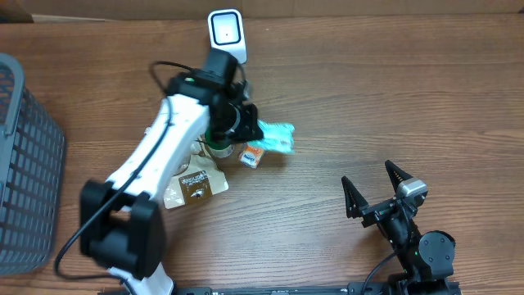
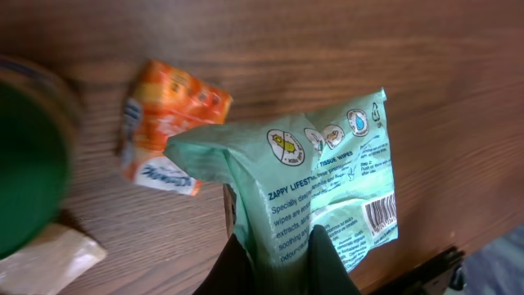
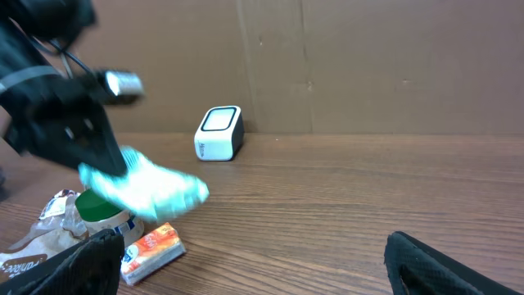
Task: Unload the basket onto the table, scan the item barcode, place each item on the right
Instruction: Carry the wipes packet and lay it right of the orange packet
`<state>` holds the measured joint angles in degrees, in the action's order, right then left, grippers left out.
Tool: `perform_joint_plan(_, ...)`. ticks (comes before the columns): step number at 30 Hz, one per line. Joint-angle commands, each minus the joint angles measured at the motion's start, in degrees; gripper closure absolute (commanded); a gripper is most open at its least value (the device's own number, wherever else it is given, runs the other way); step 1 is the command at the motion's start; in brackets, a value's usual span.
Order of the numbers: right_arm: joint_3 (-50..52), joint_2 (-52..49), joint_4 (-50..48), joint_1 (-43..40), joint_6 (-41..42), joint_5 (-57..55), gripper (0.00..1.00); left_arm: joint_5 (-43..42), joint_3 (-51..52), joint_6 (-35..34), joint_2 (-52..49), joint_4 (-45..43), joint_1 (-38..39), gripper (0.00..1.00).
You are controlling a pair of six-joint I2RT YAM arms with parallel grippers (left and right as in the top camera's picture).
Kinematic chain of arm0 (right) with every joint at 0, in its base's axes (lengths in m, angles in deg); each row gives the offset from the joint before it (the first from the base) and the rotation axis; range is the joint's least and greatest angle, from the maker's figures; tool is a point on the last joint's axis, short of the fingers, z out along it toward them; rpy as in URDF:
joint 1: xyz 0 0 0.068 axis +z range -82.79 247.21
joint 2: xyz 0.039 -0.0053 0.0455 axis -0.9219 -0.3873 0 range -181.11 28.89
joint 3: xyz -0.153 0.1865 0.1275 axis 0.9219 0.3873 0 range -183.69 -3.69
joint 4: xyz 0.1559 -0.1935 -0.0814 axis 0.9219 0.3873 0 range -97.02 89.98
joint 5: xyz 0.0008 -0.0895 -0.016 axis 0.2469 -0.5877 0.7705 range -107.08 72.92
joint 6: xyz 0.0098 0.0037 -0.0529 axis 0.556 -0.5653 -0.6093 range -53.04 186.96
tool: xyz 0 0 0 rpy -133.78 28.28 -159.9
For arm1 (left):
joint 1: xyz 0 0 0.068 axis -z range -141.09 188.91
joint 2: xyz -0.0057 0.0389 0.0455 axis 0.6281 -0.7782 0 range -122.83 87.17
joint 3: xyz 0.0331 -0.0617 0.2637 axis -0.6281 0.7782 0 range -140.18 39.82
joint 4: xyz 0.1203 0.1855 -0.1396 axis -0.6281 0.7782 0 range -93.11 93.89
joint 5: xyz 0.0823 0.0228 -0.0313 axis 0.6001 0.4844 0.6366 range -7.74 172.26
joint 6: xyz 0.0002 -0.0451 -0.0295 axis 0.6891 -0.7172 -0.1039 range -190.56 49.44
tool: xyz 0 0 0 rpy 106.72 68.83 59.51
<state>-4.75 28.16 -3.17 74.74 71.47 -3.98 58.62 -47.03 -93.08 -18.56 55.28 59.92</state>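
Our left pincer (image 2: 278, 250) is clamped tight on one edge of a mint-green wipes pack (image 2: 327, 180), which is lifted off the wood table (image 2: 458, 82). The pack's barcode (image 2: 381, 215) faces the wrist cam. Just beside the pack lie an orange packet (image 2: 168, 123) and a green-lidded tub (image 2: 24, 164), w/ a brown pouch (image 1: 196, 184) near them. The white scanner (image 1: 226, 31) stands by the far edge, apart from the pack. Our right pincer (image 1: 367, 174) sits well apart, jaws spread wide, holding nothing. A grey basket (image 1: 24, 164) is at far left.
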Motion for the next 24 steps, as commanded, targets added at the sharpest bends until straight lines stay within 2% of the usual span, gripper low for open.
perform_joint_plan(1, 0.6, 0.6, -0.3, -0.2, 0.4, -0.2, 0.0, -1.5, 0.2, -1.1, -4.6, -0.1, 2.8, 0.95)
perform_joint_plan(8, 0.6, 0.6, -0.3, -0.2, 0.4, -0.2, 0.0, -1.4, 0.2, -1.1, -9.8, -1.0, 6.5, 0.96)
perform_joint_plan(15, 0.6, 0.6, -0.3, -0.2, 0.4, -0.2, 0.0, -1.4, 0.2, -1.0, -10.2, -1.9, 6.8, 0.94)
perform_joint_plan(18, 0.6, 0.6, -0.3, -0.2, 0.4, -0.2, 0.0, -1.4, 0.2, -1.0, -10.2, -2.0, 6.7, 0.83)
perform_joint_plan(22, 0.6, 0.6, -0.3, -0.2, 0.4, -0.2, 0.0, -1.0, 0.2, -0.5, -10.2, -2.6, 6.6, 0.45)
perform_joint_plan(24, 0.6, 0.6, -0.3, -0.2, 0.4, -0.2, 0.0, -1.0, 0.1, -0.1, -10.2, -3.1, 6.4, 0.44)
